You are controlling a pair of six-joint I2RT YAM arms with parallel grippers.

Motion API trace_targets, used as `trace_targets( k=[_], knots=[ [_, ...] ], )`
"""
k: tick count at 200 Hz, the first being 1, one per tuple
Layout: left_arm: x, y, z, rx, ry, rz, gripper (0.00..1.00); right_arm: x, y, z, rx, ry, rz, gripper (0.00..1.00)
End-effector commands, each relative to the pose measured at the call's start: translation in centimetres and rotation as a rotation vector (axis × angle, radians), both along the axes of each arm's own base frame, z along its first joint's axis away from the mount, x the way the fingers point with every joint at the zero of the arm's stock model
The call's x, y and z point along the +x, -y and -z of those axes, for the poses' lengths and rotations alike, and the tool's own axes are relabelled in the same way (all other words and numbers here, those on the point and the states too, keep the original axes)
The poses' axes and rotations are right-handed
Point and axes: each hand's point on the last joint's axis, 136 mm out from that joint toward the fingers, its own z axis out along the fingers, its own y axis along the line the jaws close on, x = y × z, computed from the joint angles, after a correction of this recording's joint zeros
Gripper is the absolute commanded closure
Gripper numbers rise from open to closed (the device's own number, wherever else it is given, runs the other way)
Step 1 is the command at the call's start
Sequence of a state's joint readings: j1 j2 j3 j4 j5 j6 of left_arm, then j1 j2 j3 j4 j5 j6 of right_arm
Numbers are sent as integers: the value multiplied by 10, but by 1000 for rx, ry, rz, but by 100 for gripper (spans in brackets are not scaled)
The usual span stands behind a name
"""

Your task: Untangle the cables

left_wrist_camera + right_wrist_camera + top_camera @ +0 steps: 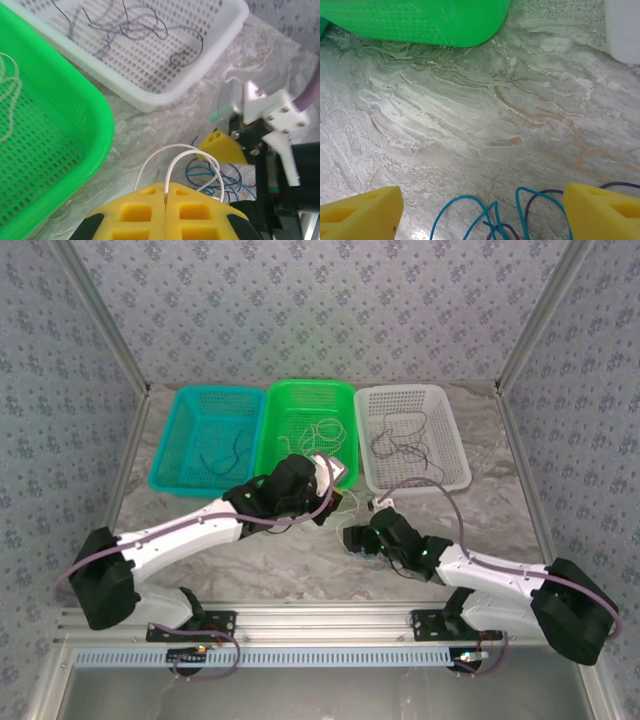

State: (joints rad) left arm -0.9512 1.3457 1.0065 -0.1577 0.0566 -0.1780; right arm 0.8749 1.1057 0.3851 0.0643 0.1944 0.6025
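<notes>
Left end effector (165,194), stretched far, is closed on a thin white cable (170,146); right end effector (480,202) hangs low, yellow fingers spread wide.

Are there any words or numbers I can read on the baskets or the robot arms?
None can be read. The teal basket, green basket and white basket are plain. The left arm and right arm carry no legible label. The wallpaper bears a flower pattern, not letters.

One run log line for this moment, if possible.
left hand: shut on white cable | right hand: open over blue cables on table
</notes>
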Motion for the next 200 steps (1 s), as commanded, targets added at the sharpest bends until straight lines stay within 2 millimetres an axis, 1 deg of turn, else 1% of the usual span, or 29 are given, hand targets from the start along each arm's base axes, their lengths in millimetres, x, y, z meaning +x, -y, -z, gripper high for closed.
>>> trace_targets(
  k=[1,23,36,45,57,73,83,94,104,117,127,133,165,173,184,200],
  knots=[
    [5,-11,-43,-65,82,-64,100,5,-7,1,11,-16,9,19],
    [7,-20,-89,-130,177,-74,100,1,-1,19,-34,-78,38,25],
    [6,-28,-115,-158,237,-77,100,-1,3,26,-49,-94,47,27],
    [5,-33,-130,-165,278,-74,100,-2,5,30,-57,-106,52,29],
    [5,-40,-145,-166,321,-77,100,-4,7,34,-63,-117,58,32],
    [6,-48,-158,-167,348,-86,100,-6,14,42,-86,-141,76,40],
    [7,-50,-162,-171,352,-89,100,-8,19,48,-107,-158,88,46],
    [7,-52,-166,-175,356,-87,100,-9,24,53,-127,-172,103,52],
    [7,-53,-166,-172,357,-89,100,-10,28,54,-134,-176,112,54],
    [8,-54,-165,-168,360,-95,100,-10,27,50,-118,-163,105,54],
    [10,-55,-164,-160,363,-105,100,-9,24,42,-96,-141,97,53],
    [12,-56,-162,-156,363,-114,100,-8,24,37,-87,-126,95,49],
    [20,-64,-158,-132,372,-150,100,-5,25,7,-43,-45,81,23],
    [21,-64,-157,-130,371,-149,100,-4,26,-1,-36,-29,86,18],
    [20,-63,-157,-132,368,-145,100,-4,30,-12,-23,-5,91,15],
    [21,-63,-155,-129,365,-148,100,-5,34,-31,10,32,95,15]
  ],
)
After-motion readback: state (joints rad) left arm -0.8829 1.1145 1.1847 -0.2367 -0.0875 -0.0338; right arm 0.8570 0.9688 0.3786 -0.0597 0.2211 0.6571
